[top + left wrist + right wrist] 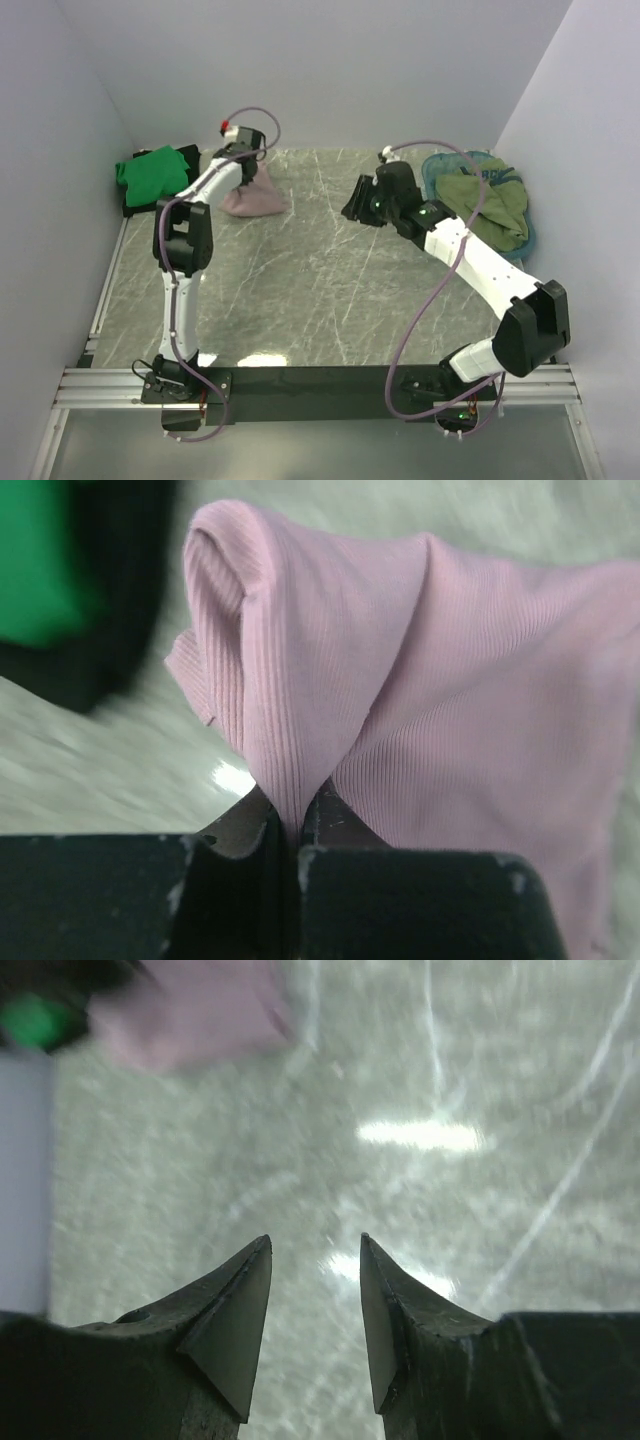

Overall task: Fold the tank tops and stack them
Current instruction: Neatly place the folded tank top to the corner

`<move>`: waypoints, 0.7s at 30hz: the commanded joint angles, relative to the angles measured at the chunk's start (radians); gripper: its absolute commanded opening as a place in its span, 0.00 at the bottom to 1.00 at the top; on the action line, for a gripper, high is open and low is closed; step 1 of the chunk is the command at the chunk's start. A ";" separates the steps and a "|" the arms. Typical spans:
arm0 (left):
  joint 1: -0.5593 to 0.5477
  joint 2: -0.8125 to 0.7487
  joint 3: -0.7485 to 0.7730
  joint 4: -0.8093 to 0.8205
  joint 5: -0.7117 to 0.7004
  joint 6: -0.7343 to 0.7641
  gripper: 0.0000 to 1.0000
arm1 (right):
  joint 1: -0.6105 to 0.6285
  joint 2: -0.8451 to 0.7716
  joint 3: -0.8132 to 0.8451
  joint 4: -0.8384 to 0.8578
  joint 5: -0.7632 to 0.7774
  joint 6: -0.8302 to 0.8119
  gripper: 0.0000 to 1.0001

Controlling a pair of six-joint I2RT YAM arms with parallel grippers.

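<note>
My left gripper [246,168] is shut on the dusty pink tank top [257,196], which hangs bunched at the far left of the table. In the left wrist view the ribbed pink cloth [420,680] is pinched between the fingers [290,825]. A bright green top [152,172] lies on a black top [186,156] at the far left corner. An olive green top [485,205] lies in the teal basket [528,238] at the right. My right gripper [353,205] is open and empty above the table's middle; its fingertips [262,1250] frame bare marble. The pink top shows blurred in the right wrist view [190,1010].
The walls close in on the left, back and right. The grey marble table top [300,280] stretches between the arms. A metal rail [320,385] runs along the near edge.
</note>
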 commanded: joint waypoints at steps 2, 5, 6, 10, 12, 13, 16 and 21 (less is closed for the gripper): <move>0.053 0.006 0.146 0.074 -0.131 0.208 0.00 | 0.015 -0.027 -0.083 -0.016 0.001 0.000 0.48; 0.108 0.019 0.216 0.096 -0.089 0.244 0.00 | 0.021 -0.034 -0.094 -0.031 0.007 -0.014 0.48; 0.122 0.023 0.232 0.098 -0.075 0.250 0.00 | 0.022 -0.034 -0.094 -0.034 0.005 -0.017 0.48; 0.183 0.051 0.316 0.093 -0.011 0.290 0.00 | 0.024 -0.025 -0.089 -0.034 -0.005 -0.031 0.48; 0.213 0.057 0.362 0.082 0.023 0.303 0.00 | 0.024 -0.007 -0.083 -0.033 -0.011 -0.034 0.48; 0.222 0.062 0.371 0.081 0.030 0.307 0.00 | 0.024 -0.001 -0.080 -0.033 -0.016 -0.038 0.48; 0.260 0.054 0.396 0.079 0.075 0.311 0.00 | 0.026 0.024 -0.071 -0.030 -0.024 -0.041 0.48; 0.326 0.046 0.421 0.076 0.158 0.299 0.00 | 0.026 0.055 -0.046 -0.033 -0.038 -0.040 0.48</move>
